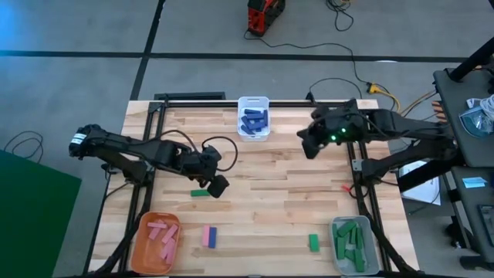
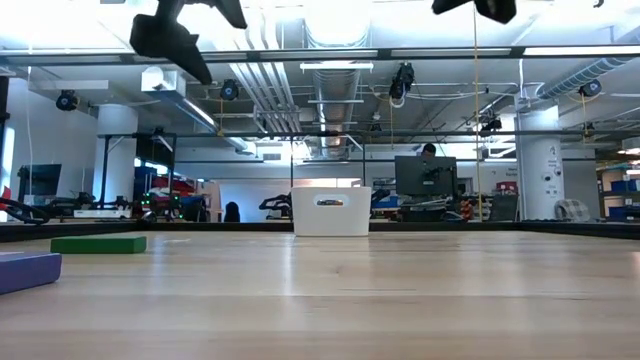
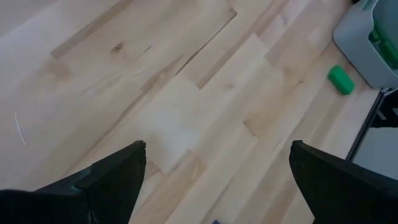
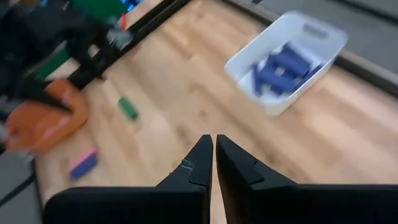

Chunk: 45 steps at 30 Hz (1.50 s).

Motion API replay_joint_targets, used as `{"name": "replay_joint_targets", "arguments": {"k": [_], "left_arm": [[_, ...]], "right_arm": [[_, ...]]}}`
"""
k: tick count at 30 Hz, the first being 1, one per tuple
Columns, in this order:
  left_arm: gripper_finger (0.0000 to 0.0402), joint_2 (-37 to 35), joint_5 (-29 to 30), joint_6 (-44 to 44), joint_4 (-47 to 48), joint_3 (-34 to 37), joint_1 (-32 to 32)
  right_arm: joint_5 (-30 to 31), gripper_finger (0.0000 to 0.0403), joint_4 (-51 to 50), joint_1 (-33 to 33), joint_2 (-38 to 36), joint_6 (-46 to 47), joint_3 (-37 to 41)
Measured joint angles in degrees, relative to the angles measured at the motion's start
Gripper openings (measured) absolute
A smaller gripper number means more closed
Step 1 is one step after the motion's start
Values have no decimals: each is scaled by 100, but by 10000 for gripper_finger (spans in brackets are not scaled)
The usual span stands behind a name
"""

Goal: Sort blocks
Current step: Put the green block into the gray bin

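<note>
Arms raised over a nearly sorted table

Left arm stretches in from the table's left edge, its wrist bent down so the left gripper [image 1: 217, 185] hangs above the boards near the table's middle. Its two fingers [image 3: 115, 177] stand wide apart with nothing between them. Just beside it on the wood lies a green block [image 1: 201, 193], seen low and flat in the level view too [image 2: 98, 243].

Right arm reaches in from the right edge, elbow folded, and its right gripper [image 1: 307, 145] hovers near the white bin [image 1: 253, 103] at the far side. Its fingers [image 4: 196, 163] are pressed together, holding nothing.

Blue blocks [image 1: 254, 120] fill the white bin. Pink blocks [image 1: 162, 235] lie in the orange bin [image 1: 143, 251] at the near left corner, and green blocks [image 1: 350, 241] in the grey bin [image 1: 370, 249] at the near right. Still loose on the table are a pink block [image 1: 206, 236] touching a blue block [image 1: 212, 237] near the orange bin, and another green block [image 1: 314, 242] just beside the grey bin
</note>
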<state>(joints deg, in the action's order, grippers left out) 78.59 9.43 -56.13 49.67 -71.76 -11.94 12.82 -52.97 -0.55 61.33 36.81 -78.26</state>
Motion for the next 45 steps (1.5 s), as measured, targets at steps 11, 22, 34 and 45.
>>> {"name": "replay_joint_targets", "arguments": {"k": [11, 22, 34, 45], "left_arm": [[366, 0, -338, 600, 306, -14, -4], [366, 15, -584, 3802, 1028, 636, -189], [366, 19, -564, 3686, -469, 2587, -190], [350, 92, -592, 3546, -1595, 3616, -190]], "right_arm": [[-127, 13, -552, 753, -44, 478, 2], [-144, 13, -1193, 1147, -49, 719, 4], [-134, 13, -1191, 1169, -47, 869, 4], [-125, 13, -1186, 1169, -47, 929, 4]]}}
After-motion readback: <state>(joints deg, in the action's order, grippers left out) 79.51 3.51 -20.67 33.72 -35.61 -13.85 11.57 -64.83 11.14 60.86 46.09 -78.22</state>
